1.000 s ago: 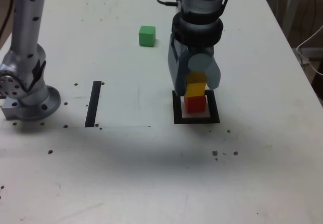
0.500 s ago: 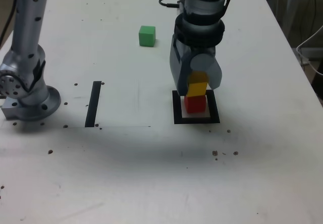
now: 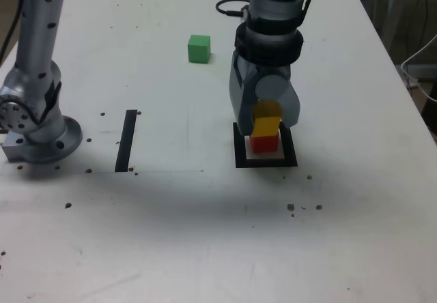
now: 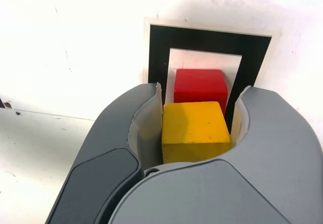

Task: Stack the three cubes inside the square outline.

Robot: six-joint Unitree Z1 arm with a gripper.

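gripper (image 4: pixel 196 114) with yellow cube (image 4: pixel 196 130) between its fingers, red cube (image 4: pixel 201 87) directly beneath it inside square outline (image 3: pixel 265 161), green cube (image 3: pixel 199 48) well apart beyond the gripper, on the table (image 3: pixel 205 235)

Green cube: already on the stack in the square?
No, the green cube sits alone on the table, far from the square outline, where only the yellow cube is over the red cube.

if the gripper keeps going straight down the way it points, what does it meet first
The gripper has the yellow cube between its fingers, and below that is the red cube sitting inside the square outline, so it would likely meet one of these two. Whether any gap remains between the two cubes is hard to judge.
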